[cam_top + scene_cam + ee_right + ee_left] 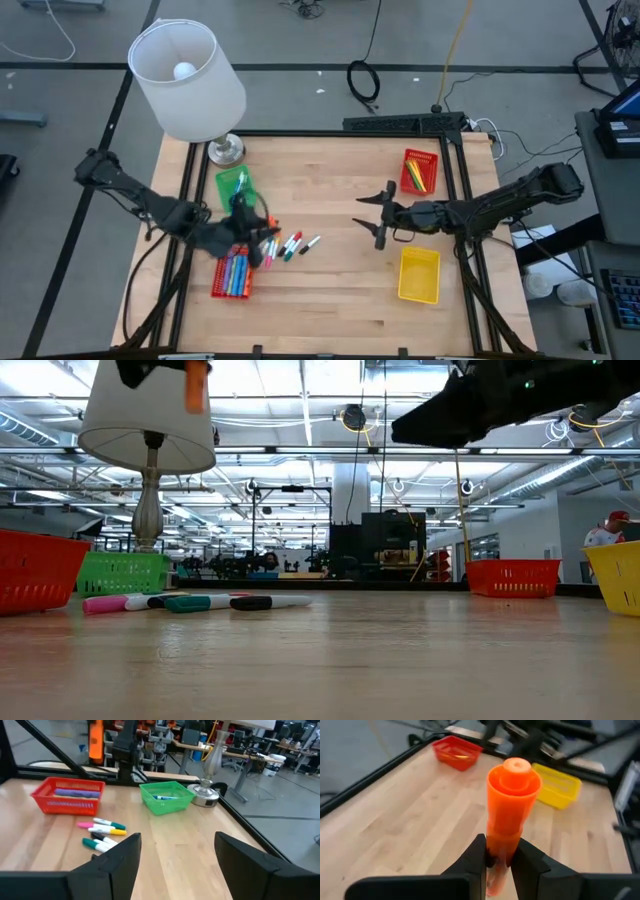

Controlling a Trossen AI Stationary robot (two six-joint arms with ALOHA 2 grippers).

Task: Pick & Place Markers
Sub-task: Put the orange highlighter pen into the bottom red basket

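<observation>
Left gripper (499, 862) jaws pinch an orange marker (510, 805) low on its barrel, above the surface. Looks light, stiff, slick plastic; mid-barrel seems the safer grip. Right gripper (177, 855) jaws spread, empty.

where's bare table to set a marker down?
Free: the wooden table between the loose markers and the yellow plastic basket; also its middle back. Crowded: around the left red basket and green basket.
</observation>
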